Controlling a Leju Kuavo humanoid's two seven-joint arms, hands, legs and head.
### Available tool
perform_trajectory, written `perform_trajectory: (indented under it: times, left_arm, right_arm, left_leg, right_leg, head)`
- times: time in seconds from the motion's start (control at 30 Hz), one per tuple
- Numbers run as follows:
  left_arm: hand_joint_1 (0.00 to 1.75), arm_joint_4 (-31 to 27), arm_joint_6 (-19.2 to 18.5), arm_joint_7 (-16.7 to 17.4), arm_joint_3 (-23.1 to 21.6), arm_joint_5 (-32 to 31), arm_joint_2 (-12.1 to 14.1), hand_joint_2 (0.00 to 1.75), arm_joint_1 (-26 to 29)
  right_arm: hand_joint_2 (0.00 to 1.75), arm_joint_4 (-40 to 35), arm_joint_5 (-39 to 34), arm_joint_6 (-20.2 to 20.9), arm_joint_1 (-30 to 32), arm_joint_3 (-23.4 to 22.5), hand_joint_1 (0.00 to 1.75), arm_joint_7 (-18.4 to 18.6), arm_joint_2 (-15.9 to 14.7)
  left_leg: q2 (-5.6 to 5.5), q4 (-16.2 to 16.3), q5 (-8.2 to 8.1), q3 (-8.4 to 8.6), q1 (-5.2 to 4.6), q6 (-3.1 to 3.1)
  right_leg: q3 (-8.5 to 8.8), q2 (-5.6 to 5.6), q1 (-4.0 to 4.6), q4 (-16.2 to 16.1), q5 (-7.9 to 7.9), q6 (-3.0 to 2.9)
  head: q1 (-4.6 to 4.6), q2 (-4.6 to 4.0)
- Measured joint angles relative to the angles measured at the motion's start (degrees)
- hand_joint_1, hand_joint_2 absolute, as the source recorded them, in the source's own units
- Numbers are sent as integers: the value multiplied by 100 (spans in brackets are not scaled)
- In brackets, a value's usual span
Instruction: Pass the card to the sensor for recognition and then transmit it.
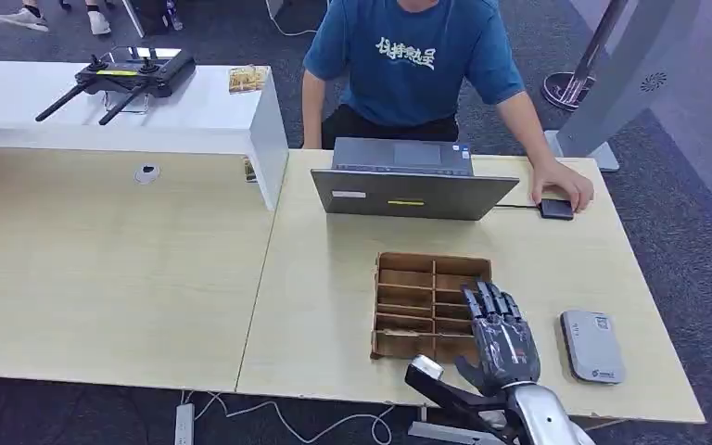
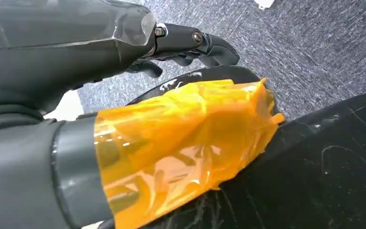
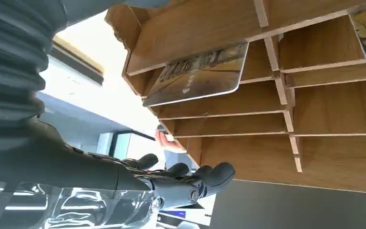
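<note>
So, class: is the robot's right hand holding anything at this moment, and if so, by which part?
Nothing is held. The right hand hovers open over the wooden rack, fingers apart; a card sits untouched in a slot.

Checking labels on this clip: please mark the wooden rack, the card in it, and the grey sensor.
rack [image 1: 406, 263]: head view, far rim of the wooden frame.
card [image 3: 198, 75]: right wrist view, printed face in a slot.
sensor [image 1: 591, 346]: head view, middle of its top.
</note>
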Motion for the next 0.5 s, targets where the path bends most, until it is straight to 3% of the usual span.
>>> perform_trajectory:
  times: [0.5]
  left_arm:
    - [0, 2, 24, -9, -24, -50, 11, 0, 4]
  right_arm:
    - [175, 0, -160, 61, -97, 92, 0, -37, -37]
  left_leg:
    - [0, 0, 0, 0, 0, 0]
  right_leg:
    - [0, 0, 0, 0, 0, 0]
  head:
    - [0, 0]
